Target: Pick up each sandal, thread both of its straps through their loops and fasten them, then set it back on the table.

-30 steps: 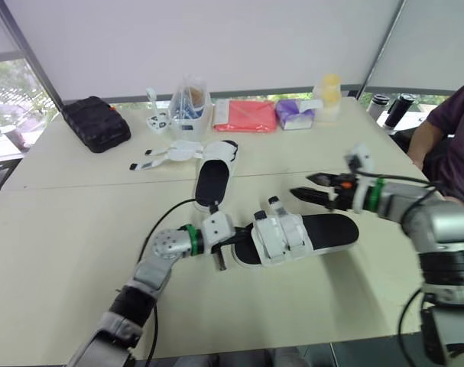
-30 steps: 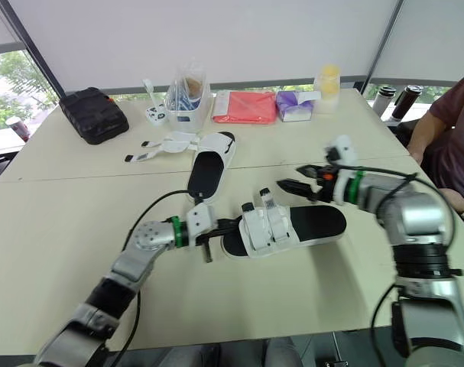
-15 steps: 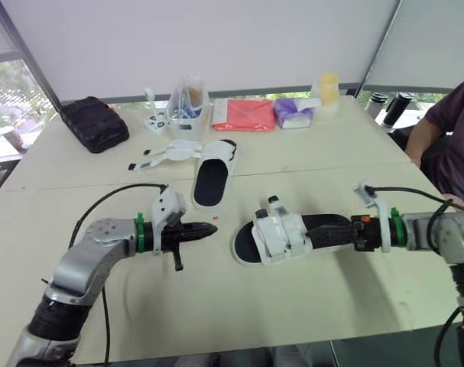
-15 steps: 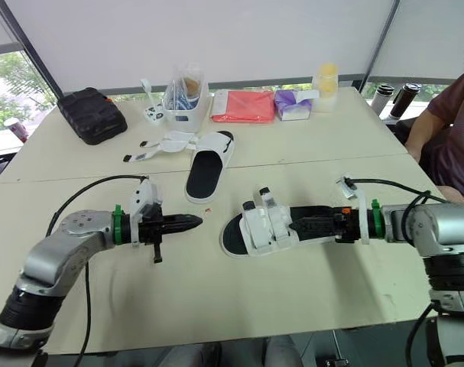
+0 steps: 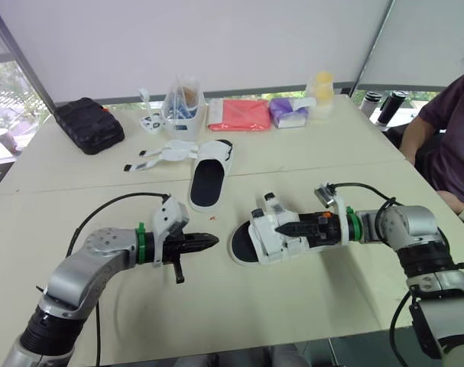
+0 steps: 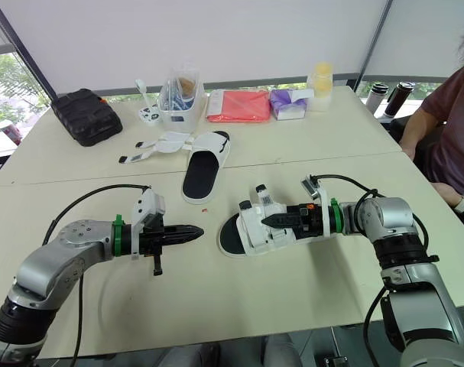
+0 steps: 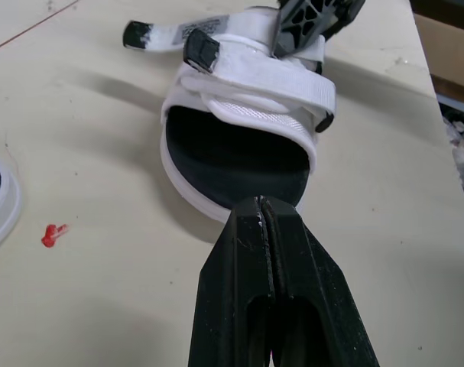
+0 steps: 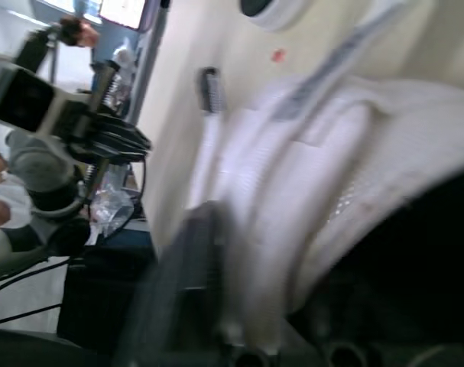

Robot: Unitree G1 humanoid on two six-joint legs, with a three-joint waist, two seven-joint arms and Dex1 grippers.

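Observation:
The near sandal [image 5: 245,246], white with a black footbed, lies flat on the table with both straps across its front. My right gripper [image 5: 280,228] reaches in from the heel side, its fingers closed together on the rear strap [image 7: 251,73]; the left wrist view shows its fingers [image 7: 308,19] on top of that strap. My left gripper [image 5: 214,241] is shut and holds nothing, pointing at the sandal's toe from a short way to the left. A second sandal [image 5: 209,172] lies farther back with its straps [image 5: 159,155] spread loose to its left.
A black case [image 5: 89,122], a clear container [image 5: 182,107], a red pouch [image 5: 239,115], a purple pack [image 5: 289,113] and a yellow bottle [image 5: 321,90] line the far edge. A person [image 5: 446,145] sits at the right. A small red bit [image 5: 211,219] lies between the sandals.
My left gripper rose from the sandal's toe and drew back left. My right gripper came down to the heel, slid forward to the straps and closed.

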